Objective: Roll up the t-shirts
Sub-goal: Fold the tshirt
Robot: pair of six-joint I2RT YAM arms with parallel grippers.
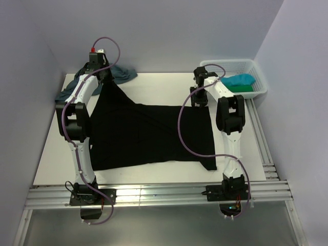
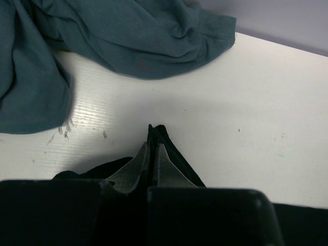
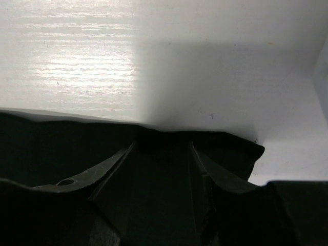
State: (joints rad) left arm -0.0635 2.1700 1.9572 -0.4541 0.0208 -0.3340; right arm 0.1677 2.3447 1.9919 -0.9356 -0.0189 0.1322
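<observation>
White table point(image 1: 154, 84): left gripper point(image 2: 152, 148) pinches black t-shirt point(image 1: 148, 136); right gripper point(image 3: 161, 154) half-open over it.

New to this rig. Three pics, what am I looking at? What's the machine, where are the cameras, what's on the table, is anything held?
Two white robot arms are bolted at the near edge of a white table. The wide picture comes from a fixed camera above and behind them; the other two come from cameras on each wrist, looking past their own fingers.

A large black t-shirt lies spread on the table. A dusty-blue shirt sits crumpled at the far left corner. A white mesh basket at the far right holds turquoise and green cloth.

The left claw is shut, pinching a corner of the black shirt. The right claw stands open over the shirt's far edge, not gripping it.
</observation>
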